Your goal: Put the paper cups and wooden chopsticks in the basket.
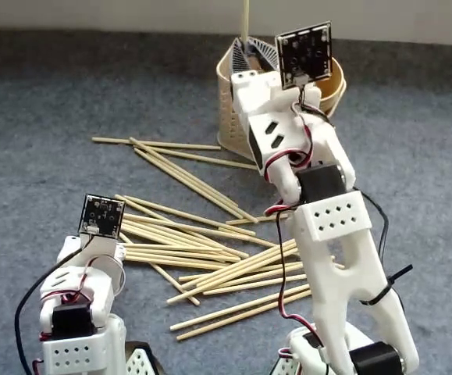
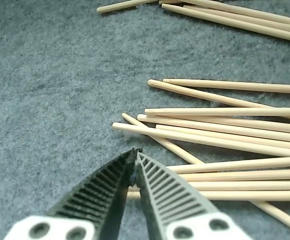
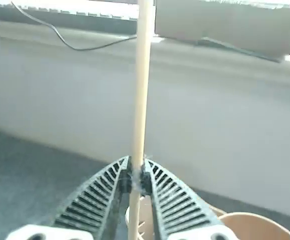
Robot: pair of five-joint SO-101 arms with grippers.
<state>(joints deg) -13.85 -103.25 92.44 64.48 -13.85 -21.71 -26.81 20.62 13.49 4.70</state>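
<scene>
The left gripper, closed on nothing, hangs over the near ends of loose wooden chopsticks strewn across the grey carpet. Farther right, the right gripper pinches one upright chopstick, its top cut off, above the basket, which is largely hidden behind the right arm.

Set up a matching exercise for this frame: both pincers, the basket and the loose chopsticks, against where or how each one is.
1. left pincer
2. right pincer
3. basket
4. loose chopsticks

A. scattered flat on the grey carpet
B. shut on an upright chopstick
C. shut and empty, low over the carpet
D. standing at the far side

Pairs: 1-C, 2-B, 3-D, 4-A
</scene>
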